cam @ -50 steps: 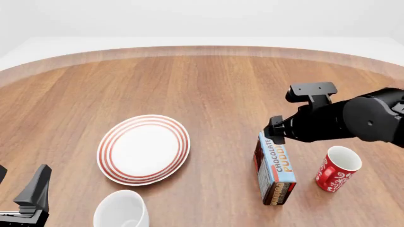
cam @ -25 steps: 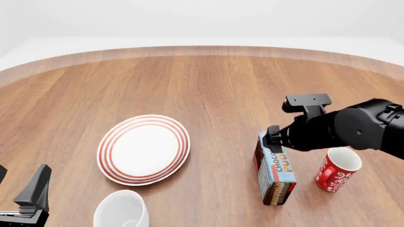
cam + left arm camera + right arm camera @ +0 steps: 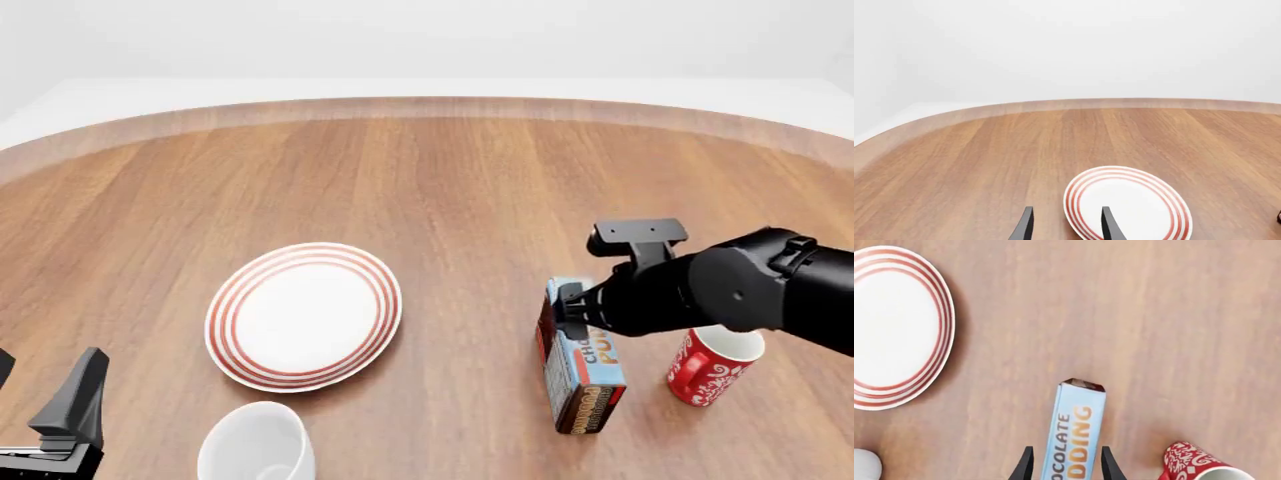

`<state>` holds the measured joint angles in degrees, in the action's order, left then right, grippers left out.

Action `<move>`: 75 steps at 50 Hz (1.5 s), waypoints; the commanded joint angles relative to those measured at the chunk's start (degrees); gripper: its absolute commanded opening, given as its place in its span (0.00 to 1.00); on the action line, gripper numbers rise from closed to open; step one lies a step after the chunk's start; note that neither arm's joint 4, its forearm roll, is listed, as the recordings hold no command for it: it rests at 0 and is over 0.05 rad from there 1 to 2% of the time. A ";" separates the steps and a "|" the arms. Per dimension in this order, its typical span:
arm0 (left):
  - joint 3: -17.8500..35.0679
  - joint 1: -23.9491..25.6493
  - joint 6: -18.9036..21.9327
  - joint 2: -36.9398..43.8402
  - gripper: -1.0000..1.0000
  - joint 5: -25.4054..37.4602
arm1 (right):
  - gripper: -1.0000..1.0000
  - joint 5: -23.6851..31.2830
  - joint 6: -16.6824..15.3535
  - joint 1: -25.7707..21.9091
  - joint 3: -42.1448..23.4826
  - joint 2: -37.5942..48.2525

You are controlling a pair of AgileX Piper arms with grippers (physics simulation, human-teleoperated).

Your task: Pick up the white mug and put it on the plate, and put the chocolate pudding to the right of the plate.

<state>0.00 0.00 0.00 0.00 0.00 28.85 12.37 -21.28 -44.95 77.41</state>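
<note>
The chocolate pudding box (image 3: 585,372) lies on the table right of the plate (image 3: 304,315), its light-blue face up. My right gripper (image 3: 571,306) is open and low over the box's far end. In the right wrist view the box (image 3: 1074,435) lies between the two fingers of the right gripper (image 3: 1065,467), with small gaps on both sides. The white mug (image 3: 256,446) stands upright at the front edge, just in front of the plate; only its edge (image 3: 864,466) shows in the right wrist view. My left gripper (image 3: 74,402) is open and empty at the front left, and in its own wrist view (image 3: 1064,229) it points at the plate (image 3: 1131,205).
A red mug with white swirls (image 3: 713,362) stands just right of the pudding box, close under the right arm; it also shows in the right wrist view (image 3: 1197,465). The table's curved far edge (image 3: 427,105) runs across the back.
My right arm has come down and nearer over the pudding box, covering more of its label. The box, mugs, plate and left arm have not moved.
</note>
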 commanded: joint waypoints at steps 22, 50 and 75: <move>0.00 0.00 0.00 0.00 1.00 0.00 | 1.00 -3.37 2.68 -1.88 2.55 4.03; 0.00 0.00 0.00 0.00 1.00 0.00 | 1.00 -5.98 2.97 -2.19 4.82 7.24; 0.00 0.00 0.00 0.00 1.00 0.00 | 0.00 -3.57 1.94 -1.23 3.58 2.87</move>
<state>0.00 0.00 0.00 0.00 0.00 24.06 13.76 -22.47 -40.76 81.99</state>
